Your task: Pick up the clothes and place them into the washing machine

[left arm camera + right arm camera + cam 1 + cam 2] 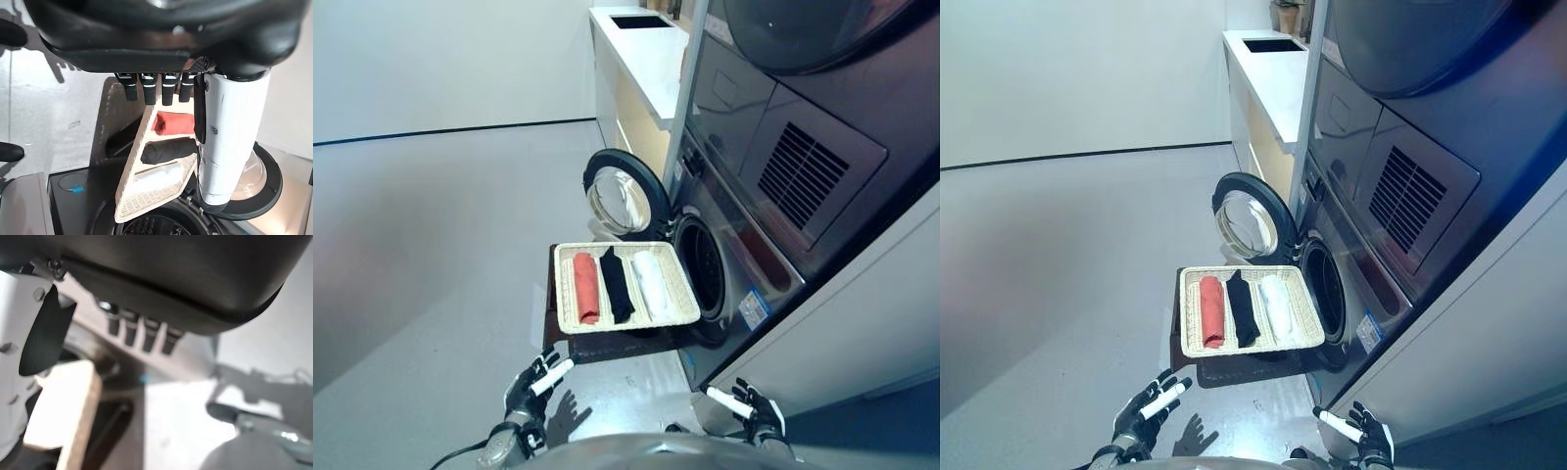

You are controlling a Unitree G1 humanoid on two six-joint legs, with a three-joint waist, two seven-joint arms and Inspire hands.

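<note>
Left eye view: the left hand (530, 384) and right hand (756, 411) hang low with fingers spread wide, holding nothing. Ahead of both, a tray (565, 294) on a dark stand (607, 345) carries three rolled clothes: red (585, 287), black (616, 284), white (651, 282). Just beyond it the washer (744, 255) stands with its door (620, 196) swung open.

Left wrist view: straight fingers (146, 88), the tray past them.

Right wrist view: straight fingers (146, 335), the tray's edge (80, 416) near the thumb.

pale grey floor (431, 245) meets a white wall (440, 59) (dark skirting line between); white counter (641, 49) beyond.
</note>
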